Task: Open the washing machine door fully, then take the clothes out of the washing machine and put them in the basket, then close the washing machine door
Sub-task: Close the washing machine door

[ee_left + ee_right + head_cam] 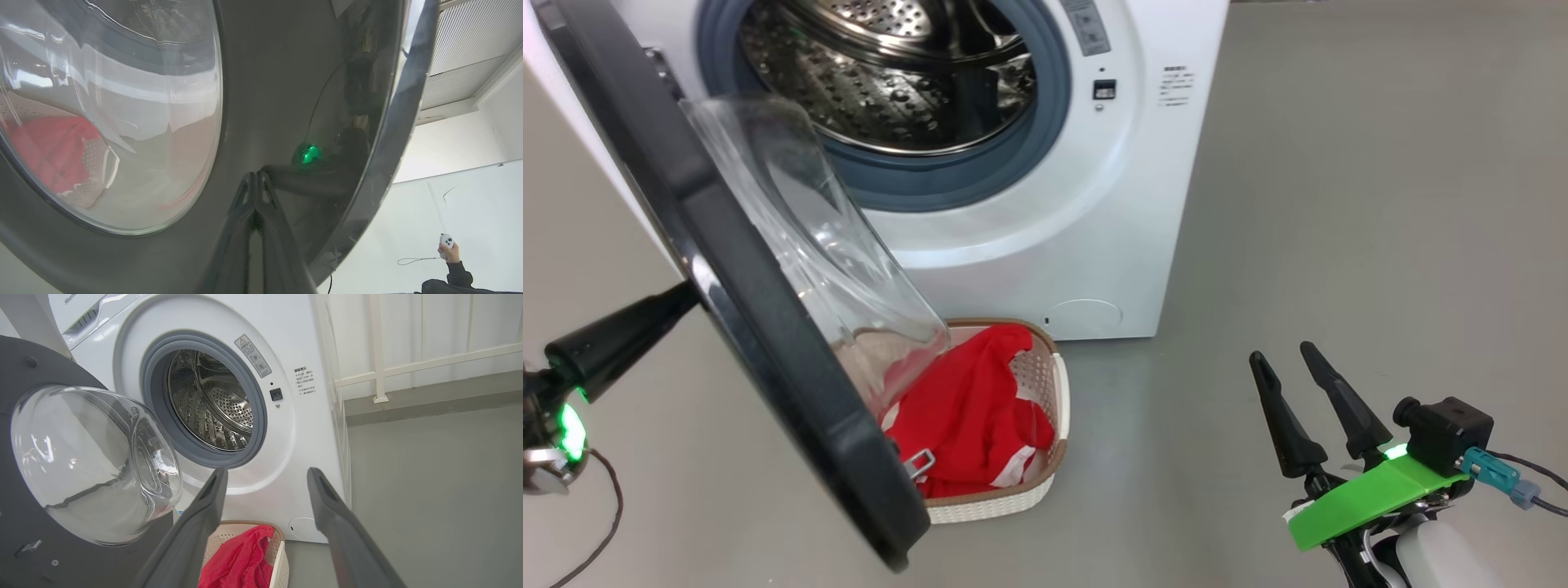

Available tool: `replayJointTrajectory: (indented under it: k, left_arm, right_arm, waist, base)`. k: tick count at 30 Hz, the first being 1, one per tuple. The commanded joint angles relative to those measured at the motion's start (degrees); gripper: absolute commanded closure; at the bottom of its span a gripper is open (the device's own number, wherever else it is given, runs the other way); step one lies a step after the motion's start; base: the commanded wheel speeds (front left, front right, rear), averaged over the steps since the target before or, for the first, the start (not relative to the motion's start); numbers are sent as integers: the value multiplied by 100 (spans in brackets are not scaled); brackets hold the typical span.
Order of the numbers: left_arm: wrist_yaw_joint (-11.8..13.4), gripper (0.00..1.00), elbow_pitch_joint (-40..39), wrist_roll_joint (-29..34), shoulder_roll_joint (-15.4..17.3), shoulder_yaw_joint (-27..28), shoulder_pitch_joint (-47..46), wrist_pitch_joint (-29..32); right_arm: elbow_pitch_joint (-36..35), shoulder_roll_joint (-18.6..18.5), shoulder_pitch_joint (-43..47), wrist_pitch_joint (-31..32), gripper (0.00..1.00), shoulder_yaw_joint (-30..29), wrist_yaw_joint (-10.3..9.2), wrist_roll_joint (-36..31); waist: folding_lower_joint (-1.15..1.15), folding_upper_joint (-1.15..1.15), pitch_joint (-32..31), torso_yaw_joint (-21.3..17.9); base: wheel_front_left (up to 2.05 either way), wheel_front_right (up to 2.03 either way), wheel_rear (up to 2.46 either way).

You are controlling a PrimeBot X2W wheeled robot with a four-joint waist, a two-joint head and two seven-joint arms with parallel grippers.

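Person's hand (pixel 451 254) beyond washing machine door (pixel 265 102)

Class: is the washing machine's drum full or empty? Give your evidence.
Empty as far as visible: bare steel drum; the clothes lie in the basket.

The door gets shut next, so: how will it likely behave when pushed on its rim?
The door will probably swing as one stiff piece; its thick black rim and glass bowl look rigid and fairly heavy. The outer face is mirror-glossy, so the shut fingers of the left gripper may slide across it.
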Motion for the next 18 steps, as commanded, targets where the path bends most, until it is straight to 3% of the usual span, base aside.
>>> replayJointTrajectory:
  k: [1,18]
  left_arm:
    - [-96,100,-189,27,186,179,-338,-40]
    - [-211,100,-141,169,98,142,-464,-193]
  right_arm:
    - [-146,-6,5,-27,0,95,9,5]
    - [-195,38,45,-27,0,40,9,-30]
  waist:
    - [0,0,-1,-97]
    - [0,0,64,-473]
  base:
    - [0,0,0]
    - [0,0,0]
